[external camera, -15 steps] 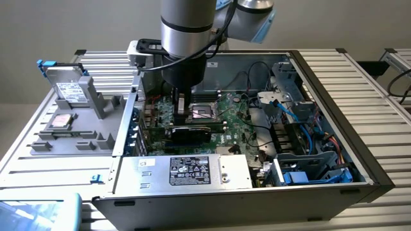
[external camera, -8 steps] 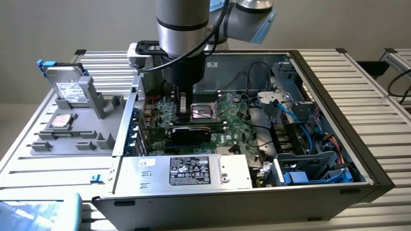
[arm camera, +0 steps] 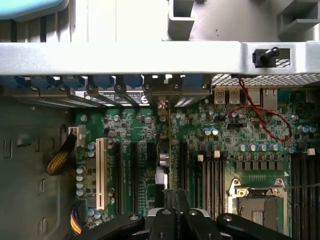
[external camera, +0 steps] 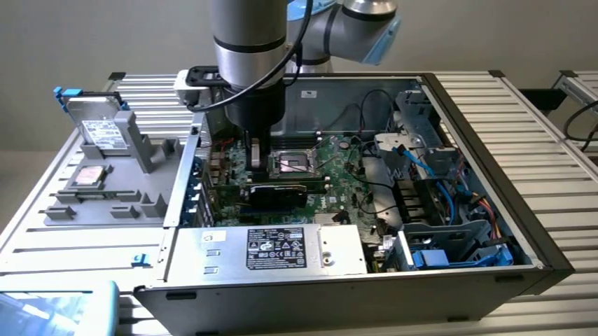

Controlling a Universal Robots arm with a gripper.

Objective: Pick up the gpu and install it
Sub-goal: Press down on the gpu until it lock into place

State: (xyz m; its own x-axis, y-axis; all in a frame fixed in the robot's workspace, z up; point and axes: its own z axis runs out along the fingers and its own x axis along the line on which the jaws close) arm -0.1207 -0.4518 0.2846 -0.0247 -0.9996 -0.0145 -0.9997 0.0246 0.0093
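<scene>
The gpu (external camera: 276, 190) stands on edge on the motherboard inside the open computer case (external camera: 486, 154), its black cooler facing the front. In the wrist view the gpu (arm camera: 163, 155) is seen edge-on, a thin strip running from the case's rear slot openings down to my fingers. My gripper (external camera: 255, 166) reaches straight down into the case and is shut on nothing. Its black fingertips (arm camera: 176, 210) sit pressed together. The slot under the card is hidden by it.
The CPU socket (external camera: 291, 164) lies just beside the gripper, and memory slots (arm camera: 212, 175) run parallel to the card. A power supply (external camera: 280, 248) fills the case's front. Blue cables (external camera: 435, 175) crowd the exterior view's right. A hard drive (external camera: 101, 133) stands in a grey holder outside the case.
</scene>
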